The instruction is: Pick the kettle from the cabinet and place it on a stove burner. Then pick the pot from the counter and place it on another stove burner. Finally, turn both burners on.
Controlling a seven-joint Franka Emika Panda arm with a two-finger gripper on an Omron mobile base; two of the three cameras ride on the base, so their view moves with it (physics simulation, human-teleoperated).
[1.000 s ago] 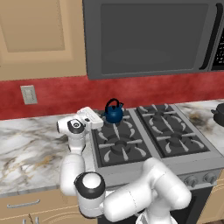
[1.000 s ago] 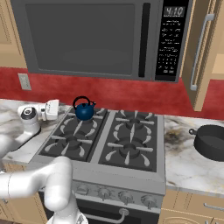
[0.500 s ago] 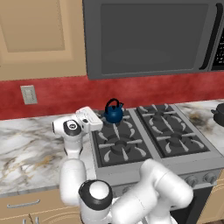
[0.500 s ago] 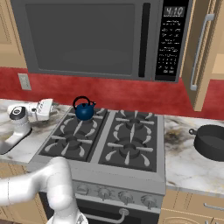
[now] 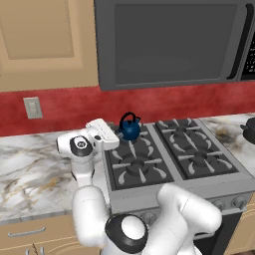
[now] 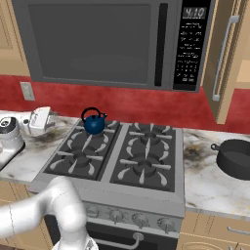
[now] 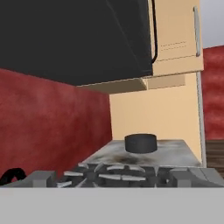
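Kettle on rear-left burner, microwave overhead.
My gripper, jaws wide and empty, hangs just left of it; pot far right.

Blue kettle, dark grey pot, veined white marble counter.

kettle on rear-left burner; pot on counter right of stove; hand just left of kettle.

The light is soft and even all over, bright enough to see everything (no strong lamp spot). A pale shine sits on the microwave door above the claw, and shadows are faint. The hand view looks a bit fuzzy; both base views look sharper.
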